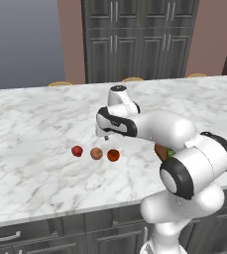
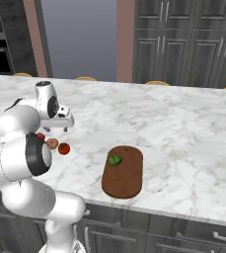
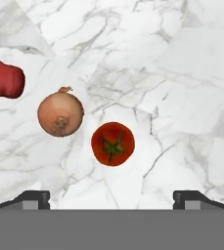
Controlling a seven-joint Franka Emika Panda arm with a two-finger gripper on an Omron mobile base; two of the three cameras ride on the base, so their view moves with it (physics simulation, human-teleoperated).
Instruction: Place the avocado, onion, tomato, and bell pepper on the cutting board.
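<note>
**Tomato sits nearest the open claw — onion and pepper trail off to one side**

You have the marble counter [image 1: 30,163] under you, with the cutting board [image 2: 126,178] well off to the right in the right base view, and the avocado [image 2: 115,160] already lying on its upper part. The other three are bare on the marble, well apart from the board, in a short row: bell pepper [image 1: 77,151], onion [image 1: 96,154], tomato [image 1: 113,155].

The gripper [image 3: 111,197] hangs above that row with its jaws spread wide and nothing between them. In the hand view the tomato [image 3: 113,143] lies just ahead of the fingertips [image 3: 34,197], close to the midline; the onion [image 3: 60,114] is further up and left, the bell pepper [image 3: 4,79] further still.

So my reading is that the tomato is the natural next pick — you would want a small shift forward, then straight down. It is round, so no long axis to align with.
</note>
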